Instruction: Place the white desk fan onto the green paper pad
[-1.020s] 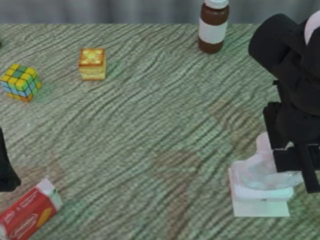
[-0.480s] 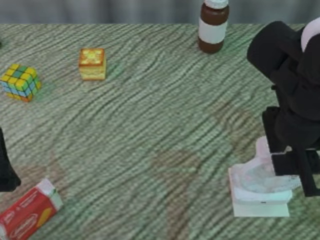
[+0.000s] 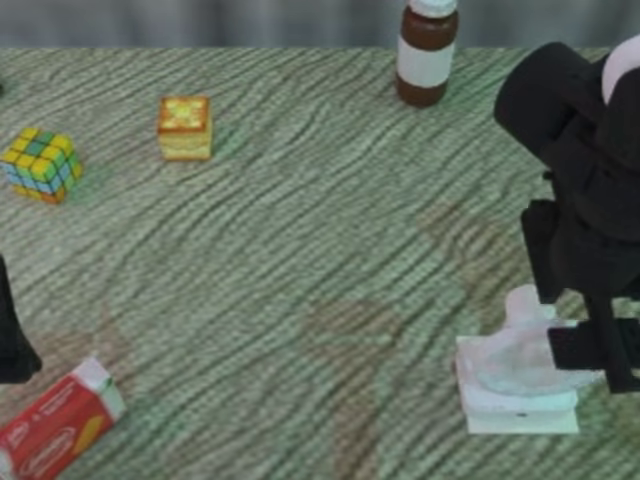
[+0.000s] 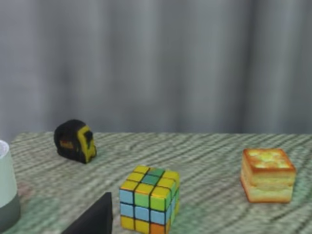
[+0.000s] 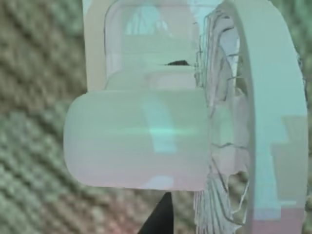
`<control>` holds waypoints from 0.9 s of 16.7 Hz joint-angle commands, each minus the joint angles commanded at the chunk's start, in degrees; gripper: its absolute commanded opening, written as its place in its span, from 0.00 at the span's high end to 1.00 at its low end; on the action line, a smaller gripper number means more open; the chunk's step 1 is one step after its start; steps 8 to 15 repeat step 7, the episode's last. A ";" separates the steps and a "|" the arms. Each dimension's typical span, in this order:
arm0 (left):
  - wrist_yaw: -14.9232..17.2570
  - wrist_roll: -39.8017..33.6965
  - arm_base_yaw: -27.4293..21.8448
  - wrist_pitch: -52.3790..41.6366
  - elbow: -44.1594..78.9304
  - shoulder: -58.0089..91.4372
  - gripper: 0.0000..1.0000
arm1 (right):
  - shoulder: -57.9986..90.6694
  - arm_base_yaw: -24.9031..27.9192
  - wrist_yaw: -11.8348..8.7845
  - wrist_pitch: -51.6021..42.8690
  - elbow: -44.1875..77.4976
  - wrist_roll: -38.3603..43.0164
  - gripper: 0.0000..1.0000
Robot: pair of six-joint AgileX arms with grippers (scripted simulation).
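Note:
The white desk fan [image 3: 515, 375] sits over the green paper pad [image 3: 522, 422] near the table's front right, and only the pad's front strip shows. My right gripper [image 3: 572, 330] reaches down onto the fan from above, its black fingers [image 3: 612, 345] on either side of the fan's head. In the right wrist view the cylindrical motor housing [image 5: 139, 139] and round grille [image 5: 263, 117] fill the picture. One dark fingertip [image 5: 163, 217] touches the housing's edge and the other is hidden. My left arm [image 3: 10, 340] is parked at the left edge.
A brown bottle [image 3: 427, 52] stands at the back right. A yellow sponge-like block [image 3: 184, 127] and a colour cube [image 3: 41, 164] lie at the back left, and a red carton [image 3: 55, 420] at the front left. A black-and-yellow tape measure [image 4: 74, 140] sits behind the cube.
The fan has shifted slightly toward the table's front and now covers more of the pad. The right gripper drifted a little to the left. The left arm has not moved.

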 joint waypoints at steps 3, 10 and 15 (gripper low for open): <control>0.00 0.00 0.00 0.00 0.00 0.00 0.00 | 0.00 0.00 0.00 0.00 0.00 0.00 0.00; 0.00 0.00 0.00 0.00 0.00 0.00 0.00 | 0.00 0.00 0.00 0.00 0.00 0.00 0.00; 0.00 0.00 0.00 0.00 0.00 0.00 0.00 | 0.00 0.00 0.00 0.00 0.00 0.00 0.00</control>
